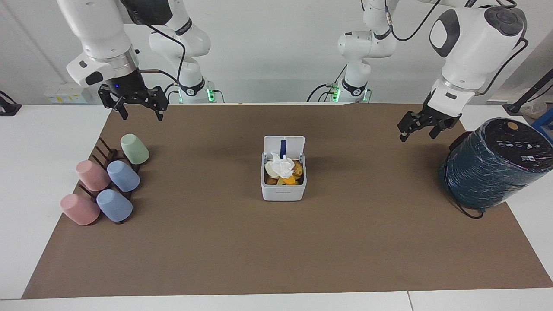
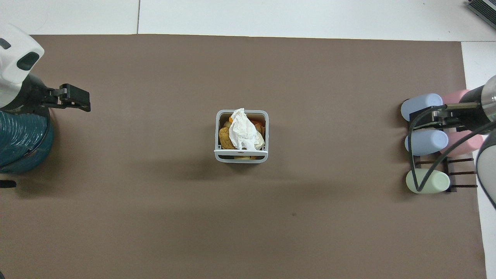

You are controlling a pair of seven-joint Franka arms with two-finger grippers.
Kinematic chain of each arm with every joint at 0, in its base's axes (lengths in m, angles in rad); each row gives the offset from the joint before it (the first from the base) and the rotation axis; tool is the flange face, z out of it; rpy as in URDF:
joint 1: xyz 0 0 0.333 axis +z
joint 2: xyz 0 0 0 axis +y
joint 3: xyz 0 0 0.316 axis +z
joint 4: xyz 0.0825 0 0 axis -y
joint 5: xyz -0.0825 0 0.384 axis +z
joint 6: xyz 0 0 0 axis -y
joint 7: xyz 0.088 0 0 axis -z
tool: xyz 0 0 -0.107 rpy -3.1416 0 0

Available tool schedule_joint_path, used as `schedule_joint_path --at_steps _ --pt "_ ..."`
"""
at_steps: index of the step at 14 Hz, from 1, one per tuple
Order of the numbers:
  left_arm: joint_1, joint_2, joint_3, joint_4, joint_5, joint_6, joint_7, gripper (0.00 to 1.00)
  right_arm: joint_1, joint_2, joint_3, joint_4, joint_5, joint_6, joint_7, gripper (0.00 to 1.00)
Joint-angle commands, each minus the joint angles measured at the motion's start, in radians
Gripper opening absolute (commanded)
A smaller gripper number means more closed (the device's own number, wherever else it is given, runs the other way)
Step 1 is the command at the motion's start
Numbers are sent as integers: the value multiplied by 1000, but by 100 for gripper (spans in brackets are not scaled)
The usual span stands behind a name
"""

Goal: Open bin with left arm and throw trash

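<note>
The bin (image 1: 283, 181) stands mid-tabletop (image 1: 276, 242), lid up, trash (image 1: 283, 169) inside. The left gripper (image 1: 417, 129), jaws wide and empty, hangs near the cylinder (image 1: 492, 166). The right gripper (image 1: 139, 111), jaws wide and empty, hovers by the cups (image 1: 108, 181). Bare tabletop surrounds the bin.

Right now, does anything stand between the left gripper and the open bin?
Nothing visible does. The left gripper is up over bare mat beside the dark teal cylinder; only mat lies between it and the bin, whose lid stands open, trash inside.
</note>
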Motion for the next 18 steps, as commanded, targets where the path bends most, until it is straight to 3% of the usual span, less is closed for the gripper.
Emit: schedule_joint_path --at_steps 1,18 --pt "8 -35 -5 -42 20 7 8 100 -9 -23 8 -30 6 20 -27 100" --pt "8 -35 -6 -42 20 7 8 100 21 -24 -50 -30 6 18 -38 100"
